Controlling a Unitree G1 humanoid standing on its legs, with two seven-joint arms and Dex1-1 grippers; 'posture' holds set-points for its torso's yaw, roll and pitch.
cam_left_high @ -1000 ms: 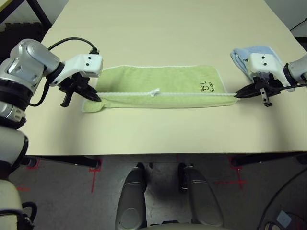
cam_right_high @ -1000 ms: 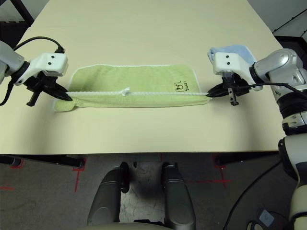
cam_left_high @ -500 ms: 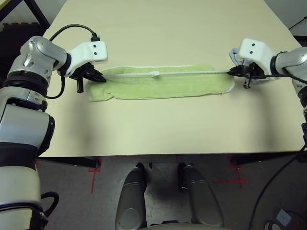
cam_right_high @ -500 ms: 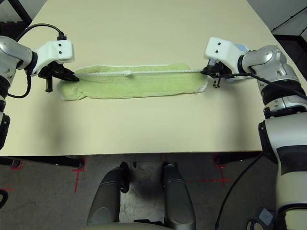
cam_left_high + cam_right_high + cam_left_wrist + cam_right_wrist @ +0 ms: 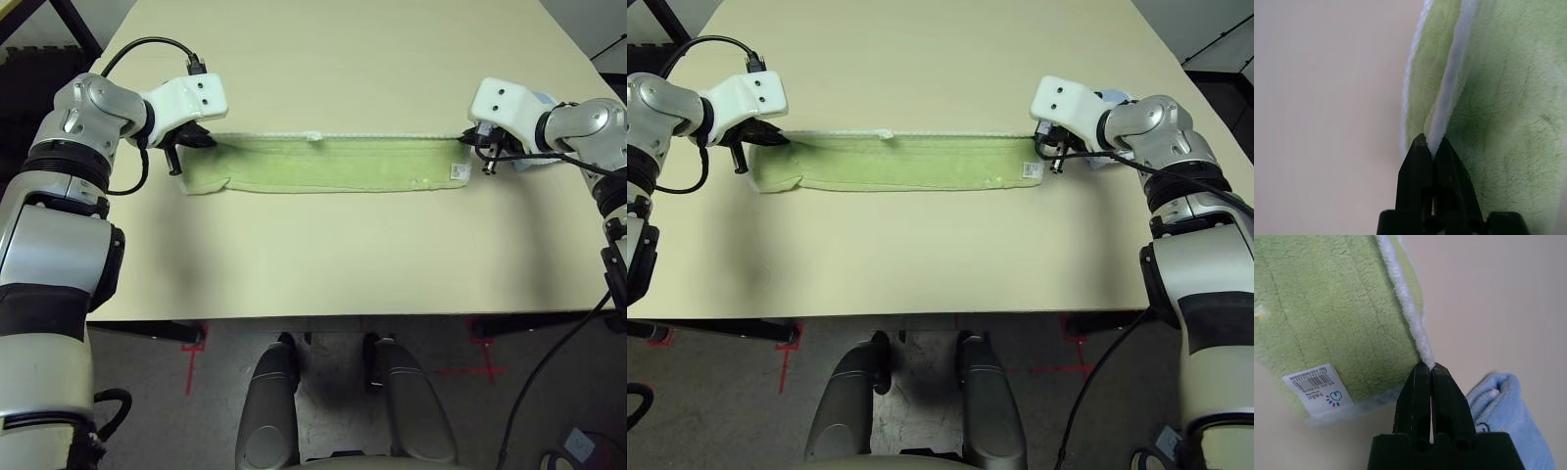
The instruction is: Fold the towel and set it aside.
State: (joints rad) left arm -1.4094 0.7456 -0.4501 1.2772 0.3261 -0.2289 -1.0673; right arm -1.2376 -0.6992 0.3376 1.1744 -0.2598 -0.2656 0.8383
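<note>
1. The towel [image 5: 323,163] lies as a long narrow green strip across the table [image 5: 323,255], stretched between the two sets of jaws. It's doubled lengthwise, with the white-stitched edge running along the far side.
2. Looks like the first lengthwise fold is basically laid down, so I'd say we're at the end of that step.
3. The left gripper [image 5: 1431,147] has its jaws pinched tight on the white edging at one end corner, with green pile spreading away beyond the tips.
4. The right gripper [image 5: 1428,369] is the same deal: jaws closed on the edging at the other corner, white tag [image 5: 1317,384] just off to one side.
5. Next move, I reckon: let go cleanly, then regrip the ends to fold it crosswise.
6. A blue cloth [image 5: 1508,416] sits right beside the right jaws, so don't snag it.
</note>
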